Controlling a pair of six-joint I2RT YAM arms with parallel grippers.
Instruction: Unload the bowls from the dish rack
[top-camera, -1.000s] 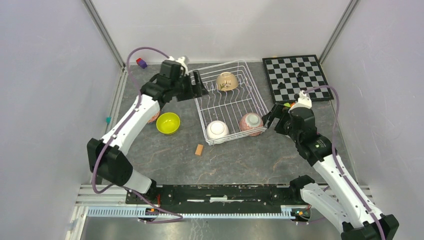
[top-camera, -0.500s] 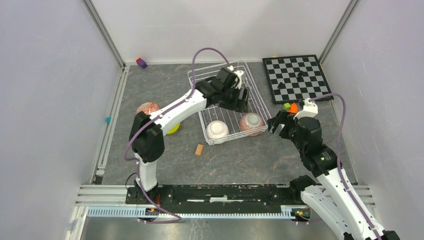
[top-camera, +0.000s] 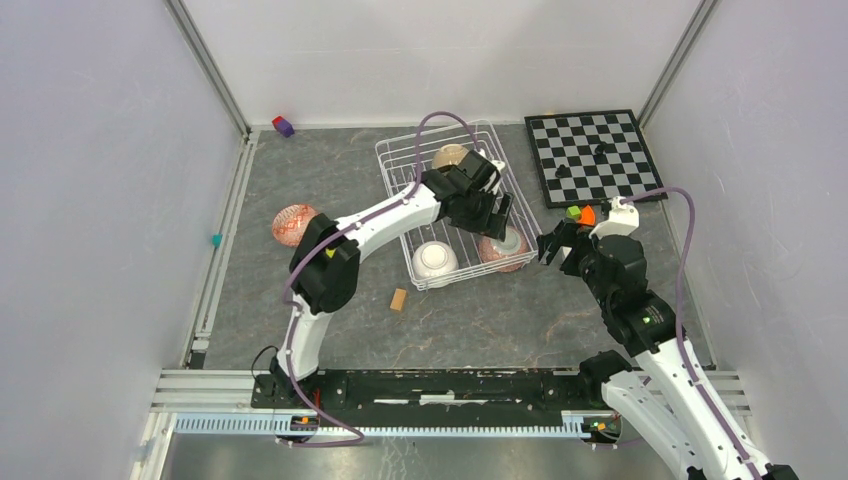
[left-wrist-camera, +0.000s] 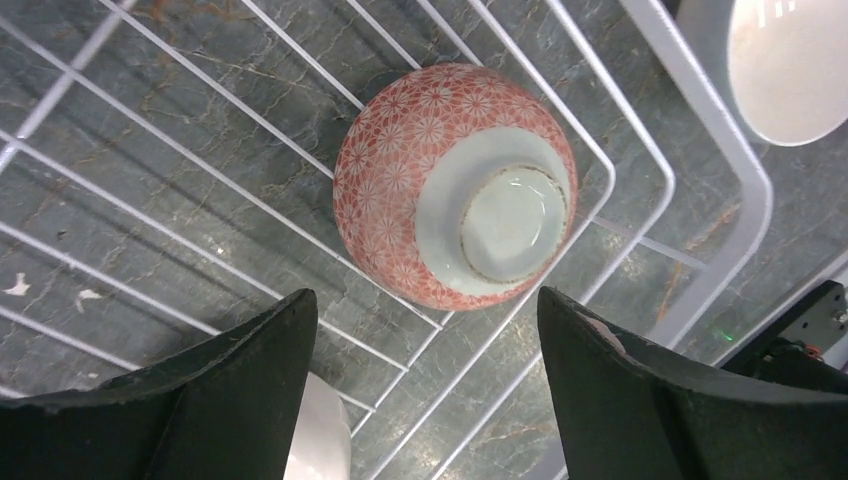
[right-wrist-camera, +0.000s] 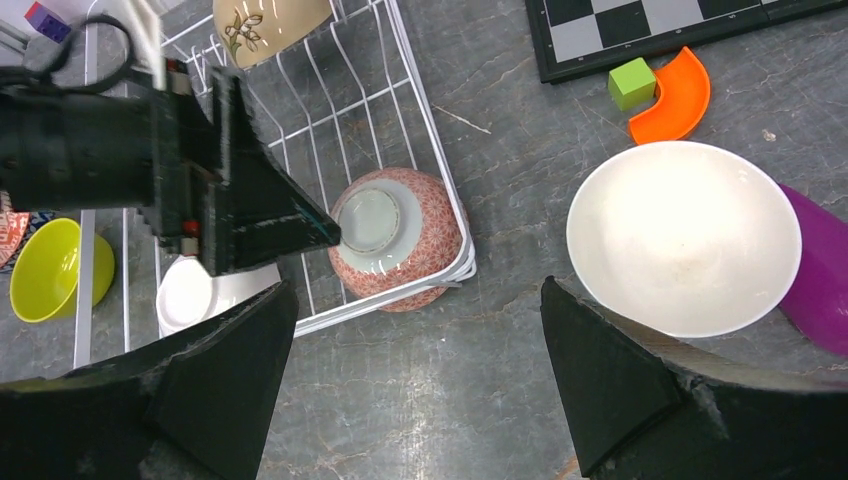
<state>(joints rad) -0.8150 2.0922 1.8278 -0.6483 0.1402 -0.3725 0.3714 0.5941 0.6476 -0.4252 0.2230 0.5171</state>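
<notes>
The white wire dish rack (top-camera: 460, 279) holds an upside-down pink-red speckled bowl (top-camera: 505, 250) at its front right corner, a white bowl (top-camera: 435, 260) at front left and a beige bowl (top-camera: 450, 155) at the back. My left gripper (top-camera: 495, 215) is open and empty, hovering just above the pink-red bowl (left-wrist-camera: 455, 200), apart from it. My right gripper (top-camera: 553, 245) is open and empty, just right of the rack. A second white bowl (right-wrist-camera: 683, 235) stands upright on the table under it. A lime-green bowl (right-wrist-camera: 50, 270) and a patterned bowl (top-camera: 293, 223) sit left of the rack.
A chessboard (top-camera: 590, 152) lies at the back right. A green cube (right-wrist-camera: 631, 83), an orange curved piece (right-wrist-camera: 672, 97) and a purple object (right-wrist-camera: 820, 270) lie near the white bowl. A small wooden block (top-camera: 399, 299) lies in front of the rack. A purple block (top-camera: 284, 126) sits at the back left.
My left arm has swung from the rack's back left corner across to its front right, ending over the pink-red bowl. My right gripper has shifted slightly right.
</notes>
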